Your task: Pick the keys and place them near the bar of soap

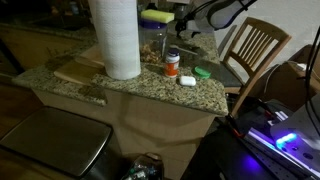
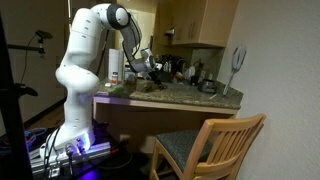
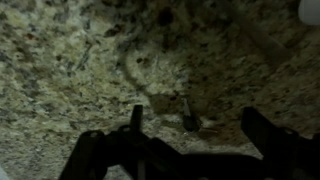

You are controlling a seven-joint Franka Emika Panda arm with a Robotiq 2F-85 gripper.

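In the wrist view the keys point(image 3: 187, 119) lie on the speckled granite counter point(image 3: 70, 60): a dark key with a faint ring curving up and to the left. My gripper point(image 3: 200, 128) is open just above the counter, its two dark fingers either side of the key and touching nothing. The bar of soap point(image 1: 186, 80) is a small white block near the counter's front edge, beside the blue-capped orange pill bottle point(image 1: 172, 63). In both exterior views the gripper point(image 1: 185, 27) point(image 2: 150, 68) hangs over the back of the counter. I cannot make out the keys there.
A tall paper towel roll point(image 1: 120, 40) stands on the counter. A yellow-green sponge point(image 1: 155, 16) lies at the back and a green object point(image 1: 203, 72) near the soap. A wooden chair point(image 1: 255, 48) stands by the counter's end. Kitchen utensils point(image 2: 205, 85) sit further along.
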